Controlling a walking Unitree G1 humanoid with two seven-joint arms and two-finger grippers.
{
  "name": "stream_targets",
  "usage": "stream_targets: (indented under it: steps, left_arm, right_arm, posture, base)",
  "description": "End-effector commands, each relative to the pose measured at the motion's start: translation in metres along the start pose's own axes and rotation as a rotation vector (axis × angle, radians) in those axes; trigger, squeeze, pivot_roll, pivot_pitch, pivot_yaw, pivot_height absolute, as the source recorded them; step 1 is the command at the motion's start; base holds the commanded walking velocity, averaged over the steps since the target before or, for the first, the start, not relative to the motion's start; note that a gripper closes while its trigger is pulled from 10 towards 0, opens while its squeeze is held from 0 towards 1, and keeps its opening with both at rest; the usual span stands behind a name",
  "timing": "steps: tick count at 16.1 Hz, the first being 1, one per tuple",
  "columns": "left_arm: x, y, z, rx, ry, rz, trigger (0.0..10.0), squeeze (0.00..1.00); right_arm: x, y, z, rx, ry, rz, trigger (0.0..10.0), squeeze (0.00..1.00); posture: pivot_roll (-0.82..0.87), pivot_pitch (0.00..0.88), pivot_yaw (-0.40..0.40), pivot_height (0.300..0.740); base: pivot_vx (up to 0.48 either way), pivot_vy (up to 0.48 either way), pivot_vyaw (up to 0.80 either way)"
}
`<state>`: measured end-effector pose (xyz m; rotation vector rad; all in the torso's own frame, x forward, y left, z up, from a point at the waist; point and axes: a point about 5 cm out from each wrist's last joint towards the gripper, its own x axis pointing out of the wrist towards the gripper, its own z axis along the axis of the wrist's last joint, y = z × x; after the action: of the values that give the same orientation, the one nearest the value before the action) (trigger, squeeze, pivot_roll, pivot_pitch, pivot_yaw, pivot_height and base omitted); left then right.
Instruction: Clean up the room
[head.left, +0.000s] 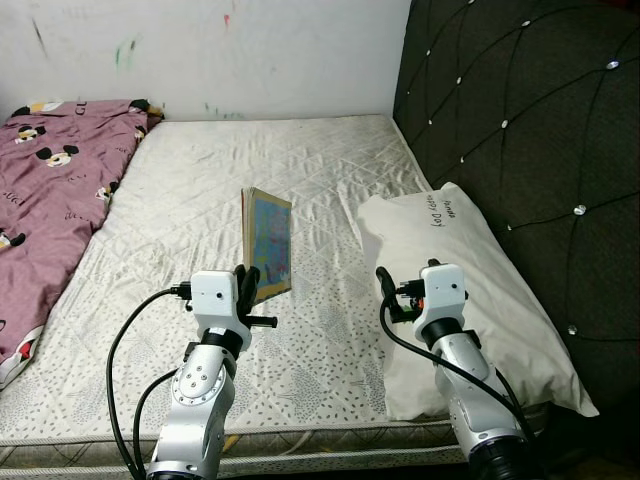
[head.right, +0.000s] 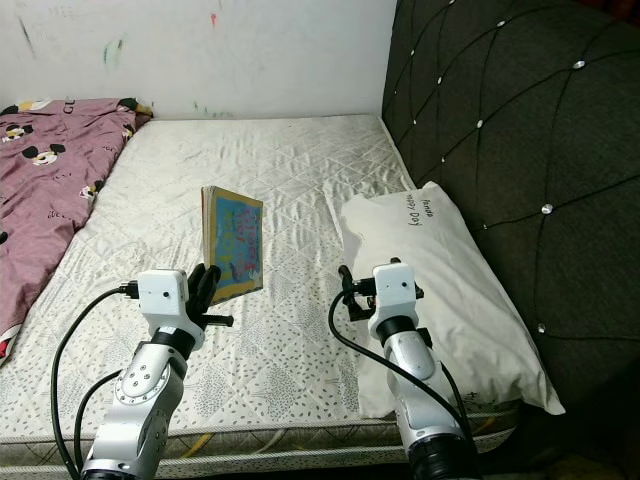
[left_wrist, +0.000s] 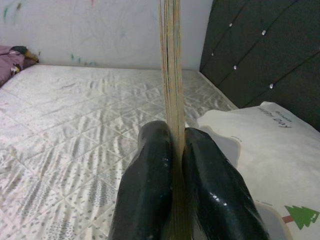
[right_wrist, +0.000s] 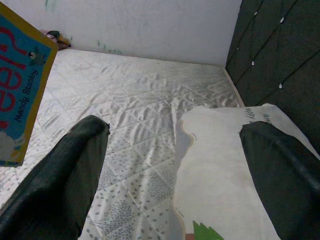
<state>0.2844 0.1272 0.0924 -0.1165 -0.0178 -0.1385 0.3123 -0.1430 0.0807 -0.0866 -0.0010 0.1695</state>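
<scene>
Book held upright above the mattress

The left gripper (head.left: 249, 284) clamps the book's (head.left: 268, 243) lower edge; the right gripper (right_wrist: 175, 165), fingers wide apart, hovers over the white pillow (head.left: 470, 290).

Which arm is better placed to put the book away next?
Left. The left gripper is already shut on the book, holding it upright above the mattress. The right gripper hangs open beside the pillow.

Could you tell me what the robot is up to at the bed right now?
The left end effector is shut on a thin picture book, holding it upright above the mattress. The right end effector is open, over the edge of the white pillow. A purple blanket lies to the robot's left.
</scene>
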Motion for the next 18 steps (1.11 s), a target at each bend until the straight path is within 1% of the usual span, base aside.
stream_targets:
  steps: [1,4,9,15,18]
  left_arm:
    - [0.0016,0.0006,0.0087,0.011,-0.046,0.0,10.0,0.0]
    - [0.0025,0.0007,0.0092,0.014,-0.049,-0.001,10.0,0.0]
    - [0.002,0.0002,0.0088,0.015,-0.049,0.0,10.0,0.0]
    - [0.0019,0.0,0.0096,0.013,-0.054,0.013,10.0,0.0]
    - [0.0001,-0.0009,0.0084,0.006,-0.053,0.016,10.0,0.0]
  right_arm:
    - [0.0007,0.0008,0.0042,0.006,-0.018,0.002,10.0,0.0]
    - [0.0012,0.0014,0.0041,0.008,-0.017,0.006,10.0,0.0]
    - [0.0003,0.0016,0.004,0.013,-0.02,0.005,10.0,0.0]
    - [0.0015,0.0,0.0038,0.009,-0.013,0.007,10.0,0.0]
    - [0.0007,0.0021,0.0028,0.007,-0.008,0.016,10.0,0.0]
  posture:
    - [-0.05,0.0,0.036,0.726]
    - [-0.05,0.0,0.036,0.686]
    - [-0.04,0.0,0.035,0.651]
    - [-0.04,0.0,0.025,0.647]
    - [-0.04,0.0,0.022,0.647]
  base:
    - [0.0,0.0,0.0]
    - [0.0,0.0,0.0]
    - [0.0,0.0,0.0]
    - [0.0,0.0,0.0]
    - [0.0,0.0,0.0]
